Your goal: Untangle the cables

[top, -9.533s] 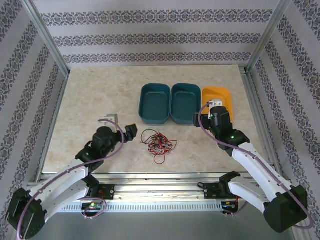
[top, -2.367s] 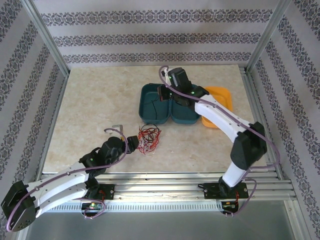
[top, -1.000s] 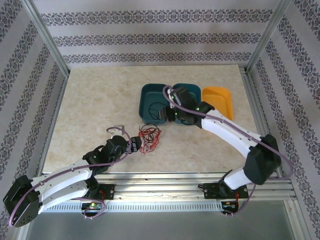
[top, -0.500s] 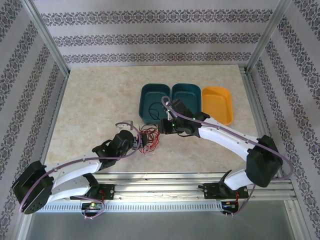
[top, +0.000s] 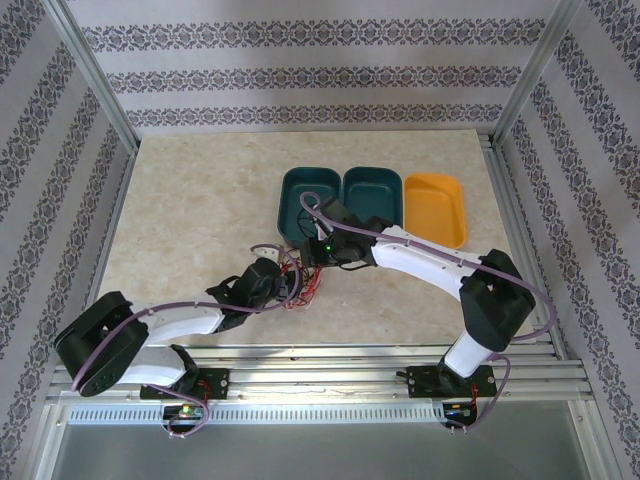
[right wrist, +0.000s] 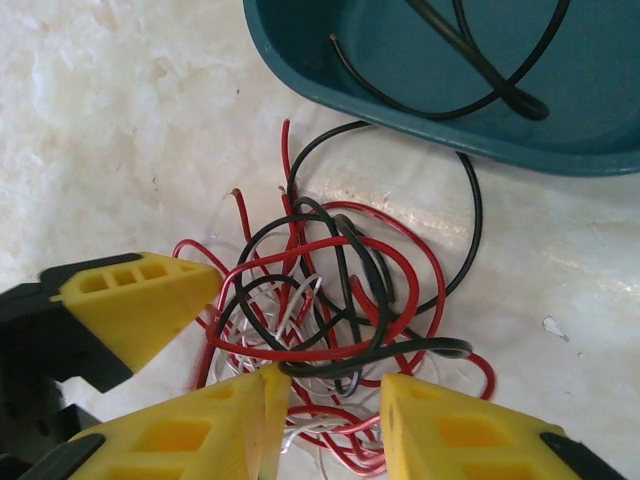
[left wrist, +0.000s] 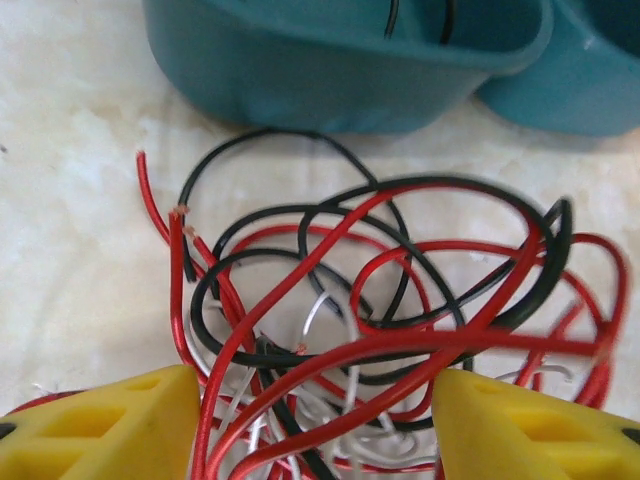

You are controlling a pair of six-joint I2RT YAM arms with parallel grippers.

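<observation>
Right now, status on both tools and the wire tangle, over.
Left tool open, straddling tangle of thin red, black and white wires. Right tool open, tips at the tangle. Teal plastic bin close behind, one black wire inside.

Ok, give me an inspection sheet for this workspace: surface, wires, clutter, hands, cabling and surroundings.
Surface: pale marbled table.
Job's things: wire tangle, red, black and white, in front of the left teal bin; one black wire lies in that bin.
Clutter: right teal bin and orange bin alongside.
Hands: left hand open, fingers either side of the tangle; right hand open at the tangle's edge.
Cables: purple cables run along both arms.
Surroundings: patterned walls, metal frame.
</observation>
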